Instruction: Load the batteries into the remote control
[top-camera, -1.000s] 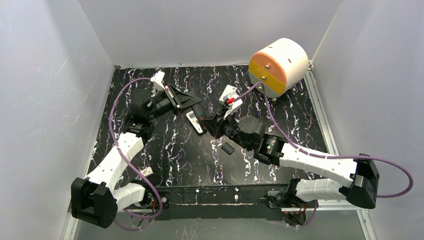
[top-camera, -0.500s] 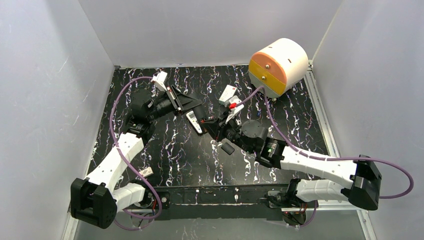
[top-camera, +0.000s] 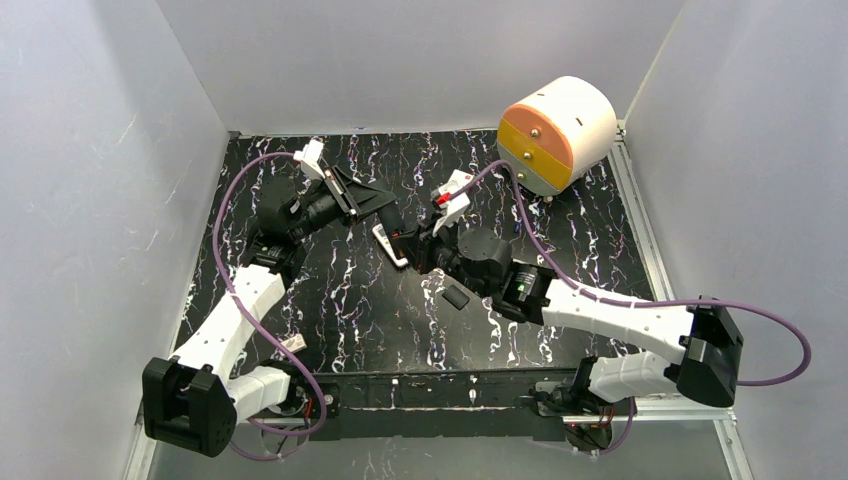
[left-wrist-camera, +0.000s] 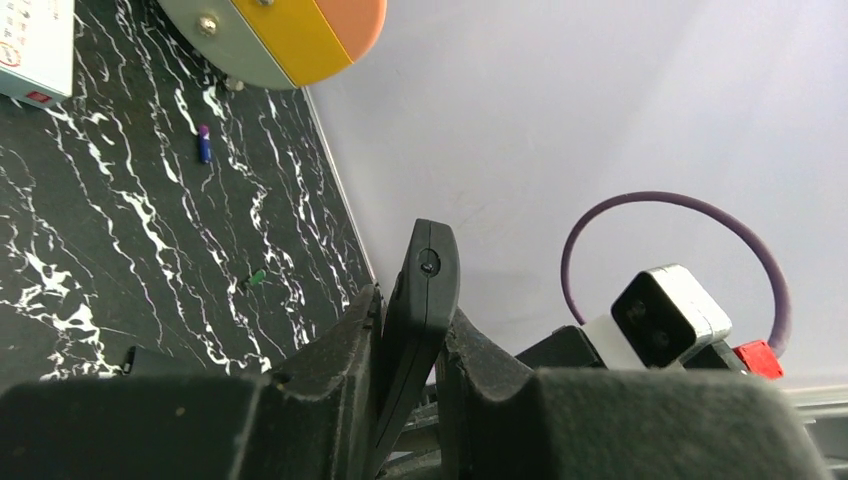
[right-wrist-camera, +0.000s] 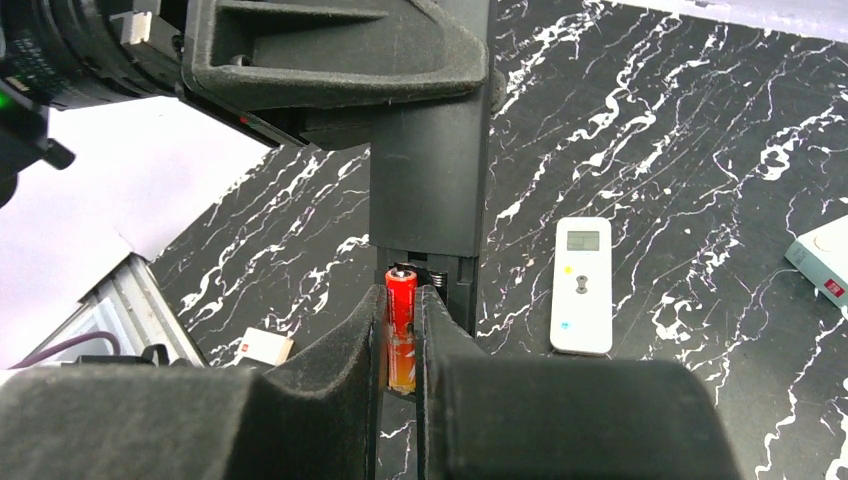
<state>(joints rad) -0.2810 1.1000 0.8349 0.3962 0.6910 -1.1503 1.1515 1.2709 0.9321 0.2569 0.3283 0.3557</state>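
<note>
The left gripper (top-camera: 385, 212) hangs over the far middle of the table (top-camera: 330, 300), clamped tight on a black bar (left-wrist-camera: 425, 290). The bar stands on edge between its fingers (left-wrist-camera: 340, 350) and sticks out past them toward the right. Just right of and nearer than that gripper, the remote (top-camera: 390, 244) lies flat on the table with its screen and buttons up. No gripper holds it.

The right gripper (top-camera: 413, 243) is just right of the remote, closed narrowly on a red battery (right-wrist-camera: 401, 330). The battery runs lengthwise between the fingers, and its metal tip is at the open end of the bar, where a small spring shows. A white box (right-wrist-camera: 822, 258) with a red mark sits farther right. A blue battery (left-wrist-camera: 203, 143) and a green battery (left-wrist-camera: 257, 277) lie loose on the right of the table, well apart. The blue one is near the orange-and-white drum (top-camera: 557, 130) in the far right corner.
</note>
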